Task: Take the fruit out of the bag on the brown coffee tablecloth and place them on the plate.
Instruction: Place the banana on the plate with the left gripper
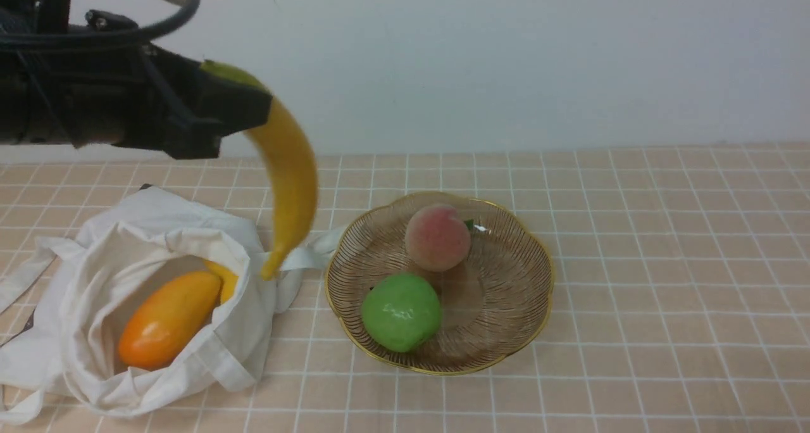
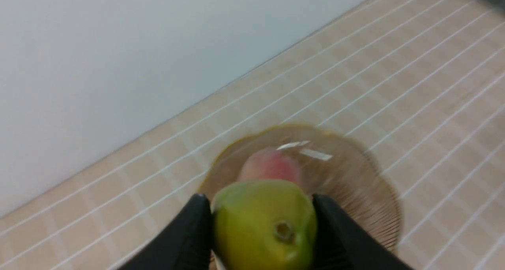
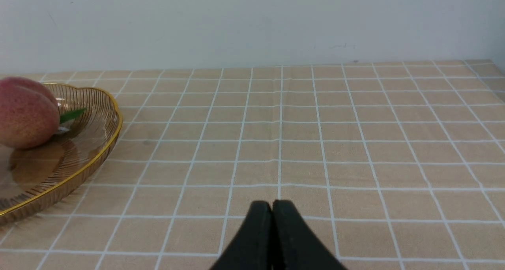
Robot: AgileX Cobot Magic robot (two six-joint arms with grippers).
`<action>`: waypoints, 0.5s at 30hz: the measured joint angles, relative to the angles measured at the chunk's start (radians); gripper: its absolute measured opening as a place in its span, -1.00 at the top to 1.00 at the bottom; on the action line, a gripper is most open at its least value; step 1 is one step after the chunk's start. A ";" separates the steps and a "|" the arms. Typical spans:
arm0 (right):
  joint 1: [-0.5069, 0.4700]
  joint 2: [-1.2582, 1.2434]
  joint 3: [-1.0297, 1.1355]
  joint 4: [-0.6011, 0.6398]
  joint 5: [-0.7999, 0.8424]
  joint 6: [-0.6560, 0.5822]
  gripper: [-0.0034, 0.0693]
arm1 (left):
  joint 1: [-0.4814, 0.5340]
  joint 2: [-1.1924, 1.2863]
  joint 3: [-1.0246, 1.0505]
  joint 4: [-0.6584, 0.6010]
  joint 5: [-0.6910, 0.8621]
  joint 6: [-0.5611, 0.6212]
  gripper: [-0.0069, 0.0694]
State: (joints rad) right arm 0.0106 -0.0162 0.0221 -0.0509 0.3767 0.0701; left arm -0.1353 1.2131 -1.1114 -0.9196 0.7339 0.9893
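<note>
The left claw (image 2: pixel 263 222) grips the banana (image 1: pixel 292 173) near its stem, tip hanging free at the plate's ten o'clock; an off-centre hold could let it swivel. Carried low, that tip might snag the bag (image 1: pixel 240 351) or knock the plate (image 1: pixel 506 319). Lowered toward seven o'clock, it could roll the apple (image 1: pixel 401 313) into the peach (image 1: pixel 438 237). The right claw (image 3: pixel 272 205) is closed, empty.

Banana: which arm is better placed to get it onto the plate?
The left, I'd say: its gripper already grips the banana in the air, left of the plate. The right gripper is shut and empty.
</note>
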 joint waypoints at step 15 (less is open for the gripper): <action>0.000 0.000 0.000 0.000 0.000 0.000 0.95 | -0.322 0.479 -0.011 -0.572 -0.264 0.313 0.07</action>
State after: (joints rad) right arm 0.0106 -0.0162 0.0221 -0.0509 0.3767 0.0701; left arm -0.4568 1.6921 -1.1228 -1.4912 0.4696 1.3023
